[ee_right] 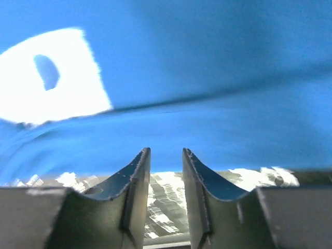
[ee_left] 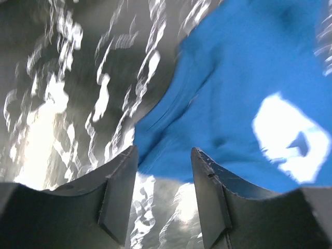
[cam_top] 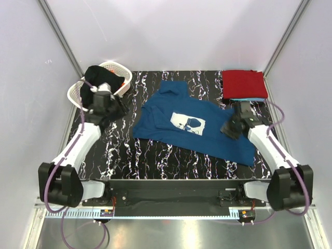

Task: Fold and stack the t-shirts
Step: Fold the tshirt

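Observation:
A navy blue t-shirt point(cam_top: 207, 137) with a white chest print point(cam_top: 188, 123) lies spread and somewhat rumpled on the black marbled table point(cam_top: 150, 155). A folded red t-shirt point(cam_top: 244, 83) lies at the back right on a turquoise one point(cam_top: 251, 98), of which only an edge shows. My left gripper point(cam_top: 119, 110) is open and empty just left of the blue shirt's edge point(ee_left: 244, 78), with its fingertips point(ee_left: 163, 155) over bare table. My right gripper point(cam_top: 227, 129) is open and empty, low over the shirt's right side point(ee_right: 207, 78), with its own view point(ee_right: 166, 153) showing only a narrow gap.
A white lattice basket point(cam_top: 78, 91) stands at the back left with a black cloth point(cam_top: 104, 77) in it, close behind my left wrist. Walls close in the table on the left, back and right.

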